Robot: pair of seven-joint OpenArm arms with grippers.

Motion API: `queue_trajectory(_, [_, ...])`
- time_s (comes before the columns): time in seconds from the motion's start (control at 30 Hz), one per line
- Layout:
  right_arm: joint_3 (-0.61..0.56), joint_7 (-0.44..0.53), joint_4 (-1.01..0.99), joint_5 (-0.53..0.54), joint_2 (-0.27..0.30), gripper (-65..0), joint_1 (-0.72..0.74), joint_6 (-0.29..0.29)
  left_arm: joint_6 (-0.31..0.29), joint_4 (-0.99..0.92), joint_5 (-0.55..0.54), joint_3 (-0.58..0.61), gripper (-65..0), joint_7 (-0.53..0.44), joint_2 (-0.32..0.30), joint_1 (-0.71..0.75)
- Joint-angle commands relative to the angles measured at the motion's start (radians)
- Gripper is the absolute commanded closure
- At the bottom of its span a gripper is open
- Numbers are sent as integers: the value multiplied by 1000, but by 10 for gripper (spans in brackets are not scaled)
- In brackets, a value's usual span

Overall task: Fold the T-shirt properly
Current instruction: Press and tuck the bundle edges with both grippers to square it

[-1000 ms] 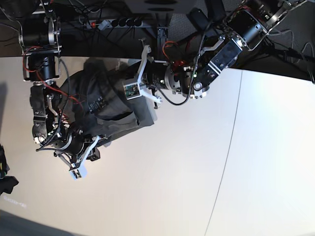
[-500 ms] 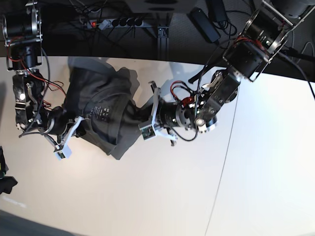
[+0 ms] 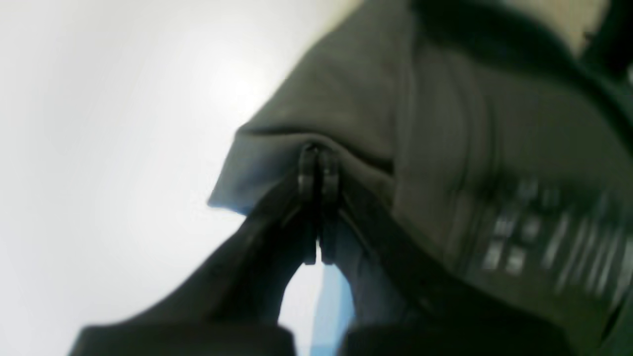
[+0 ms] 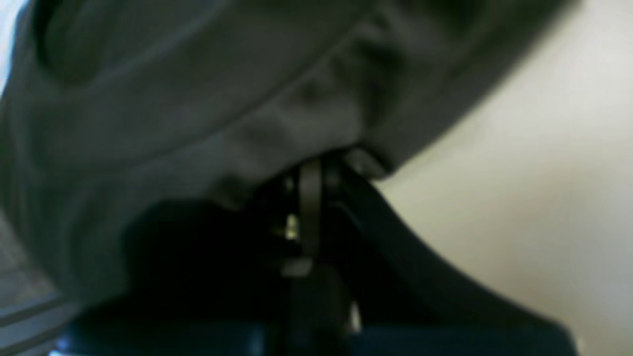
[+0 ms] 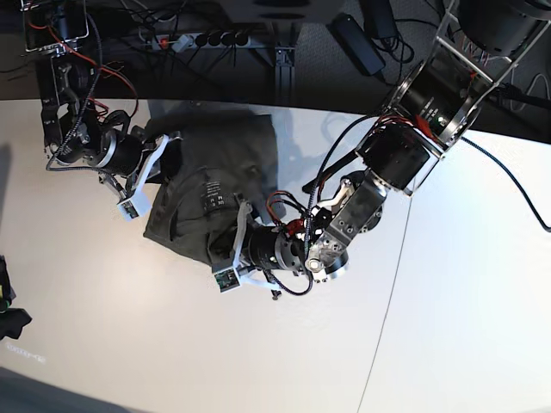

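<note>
The dark olive-grey T-shirt (image 5: 219,172) lies bunched and partly doubled over on the white table (image 5: 284,353), with its white printed label (image 5: 213,201) facing up. My left gripper (image 5: 219,248) is shut on a fold at the shirt's near edge. In the left wrist view its closed tips (image 3: 316,155) pinch the cloth (image 3: 356,104), with the label (image 3: 539,232) blurred to the right. My right gripper (image 5: 168,168) is shut on the shirt's left edge. In the right wrist view its tips (image 4: 311,165) bite the hem (image 4: 237,109).
A small black bunched object (image 5: 9,314) sits at the table's left edge. A power strip (image 5: 202,40) and cables lie beyond the back edge. A seam (image 5: 405,249) runs down the table on the right. The left arm's body (image 5: 387,163) hangs over the table's middle.
My left gripper has swung from the back toward the front with the shirt's edge. My right gripper has moved from the front toward the back. The shirt has turned between them.
</note>
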Motion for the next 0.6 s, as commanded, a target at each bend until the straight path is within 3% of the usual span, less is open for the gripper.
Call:
queue_trajectory(0.0, [2,-42,11,-22,12,0,-1,51,-12,16,-14,-6,0,1,8,-43])
queue_trajectory(0.13, [54,-39,37,-16,12,0,0,51,-12,25,-41,-6,0,84,-5,-89])
queue_trajectory(0.3, [136,-39,51,1,12,0,0,51,-12,120,-135,-6,0,169,-67,-100])
queue_trajectory(0.4, [195,-40,51,2,13,0,-1,51,-12,217,-208,-6,0,257,-130,-88])
queue_trajectory(0.57, [318,-51,51,55,15,0,-1,52,45,414,-225,-29,0,299,-272,-37])
